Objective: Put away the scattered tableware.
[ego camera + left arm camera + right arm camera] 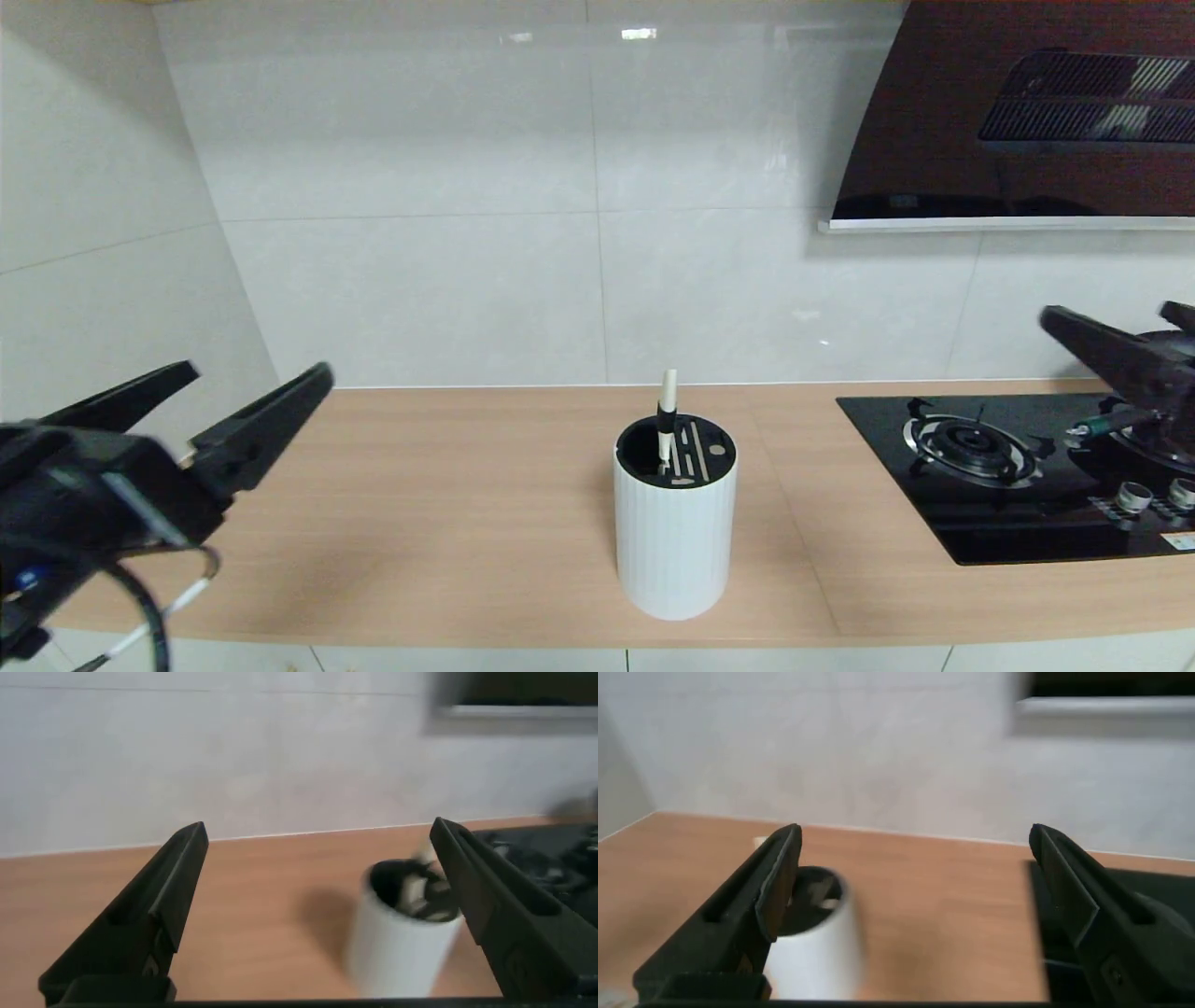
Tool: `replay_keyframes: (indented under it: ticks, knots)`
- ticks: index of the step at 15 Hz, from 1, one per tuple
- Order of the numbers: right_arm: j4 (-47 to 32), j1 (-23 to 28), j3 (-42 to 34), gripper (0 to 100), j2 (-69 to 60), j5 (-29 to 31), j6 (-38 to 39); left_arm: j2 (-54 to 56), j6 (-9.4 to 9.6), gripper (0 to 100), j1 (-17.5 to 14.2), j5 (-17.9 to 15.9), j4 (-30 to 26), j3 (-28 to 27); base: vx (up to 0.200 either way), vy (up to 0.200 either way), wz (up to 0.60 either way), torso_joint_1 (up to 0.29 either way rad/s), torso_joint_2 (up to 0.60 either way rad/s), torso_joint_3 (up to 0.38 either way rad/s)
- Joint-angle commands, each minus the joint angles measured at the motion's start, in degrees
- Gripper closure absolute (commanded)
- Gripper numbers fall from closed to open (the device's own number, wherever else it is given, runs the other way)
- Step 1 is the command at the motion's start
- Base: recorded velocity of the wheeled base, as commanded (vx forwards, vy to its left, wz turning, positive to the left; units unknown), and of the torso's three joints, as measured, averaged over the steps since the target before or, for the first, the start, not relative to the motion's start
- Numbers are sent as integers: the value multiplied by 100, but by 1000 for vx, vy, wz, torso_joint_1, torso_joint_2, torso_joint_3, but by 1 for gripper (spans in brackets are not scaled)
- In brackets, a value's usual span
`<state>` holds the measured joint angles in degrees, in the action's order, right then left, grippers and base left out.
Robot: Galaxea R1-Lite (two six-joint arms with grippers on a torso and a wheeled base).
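standing on counter (448,504), white holder (674,546) with utensil (667,411), left gripper (260,371), right gripper (1106,311), jaws apart

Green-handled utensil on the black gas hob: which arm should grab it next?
Right, probably. The open right gripper is held up in the air short of the green-handled utensil on the black gas hob. The open left gripper is at the far left end of the wooden counter, to the left of the white ribbed holder.
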<state>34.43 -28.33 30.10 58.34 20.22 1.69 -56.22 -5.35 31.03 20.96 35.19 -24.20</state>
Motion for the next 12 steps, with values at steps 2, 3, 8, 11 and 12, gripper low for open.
replay_keyframes:
  ticks: [2, 3, 8, 11, 12]
  knots:
    - [-1764, 1075, -505, 0, -2978, -36, -99, 3574, 122, 0, -949, -118, -3124, 179, 0, 0, 0, 0, 0, 0]
    - [-2441, 1277, -479, 0, -3611, -27, -108, 4040, 140, 0, -1204, -250, -3555, 161, 0, 0, 0, 0, 0, 0]
    - [-4119, 2007, -479, 0, -5254, 34, -90, 5077, 17, 0, -1819, -118, -4179, 196, 0, 0, 0, 0, 0, 0]
    - [-4137, 2719, -681, 0, -5509, -62, -90, 5077, 61, 0, -2382, -83, -4170, 284, 0, 0, 0, 0, 0, 0]
    - [-4181, 2807, -795, 0, -5685, -177, -126, 5069, 25, 0, -2443, -65, -4161, 346, 0, 0, 0, 0, 0, 0]
